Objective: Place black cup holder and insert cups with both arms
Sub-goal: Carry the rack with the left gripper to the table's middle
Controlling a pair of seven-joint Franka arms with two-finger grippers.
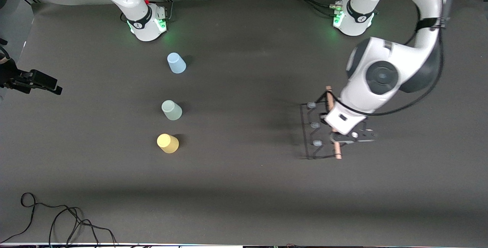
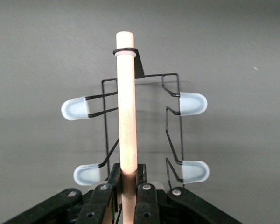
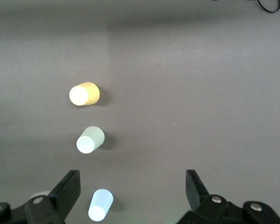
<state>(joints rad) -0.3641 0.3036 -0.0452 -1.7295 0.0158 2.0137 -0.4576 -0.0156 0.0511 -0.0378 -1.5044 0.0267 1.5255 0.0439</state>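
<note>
Rack placement in hand. Left gripper (image 2: 126,186) pinches the light wooden rod handle (image 2: 126,107) of the black thin-wire cup holder (image 1: 318,133) at the left arm's end. Right gripper (image 3: 133,196), jaws spread, waits well away from the light blue tapered plastic cup (image 3: 100,205). Next judged: release the rack squarely, then fetch cups.

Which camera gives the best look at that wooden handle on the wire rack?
The left wrist view: the wooden rod handle fills the frame, with the left gripper shut on it. The front view shows it small, partly hidden by the arm. The right wrist view shows only cups.

Left hand (image 1: 339,138) on black cup holder (image 1: 316,133); three cups (image 1: 172,110) toward right arm's end.
</note>
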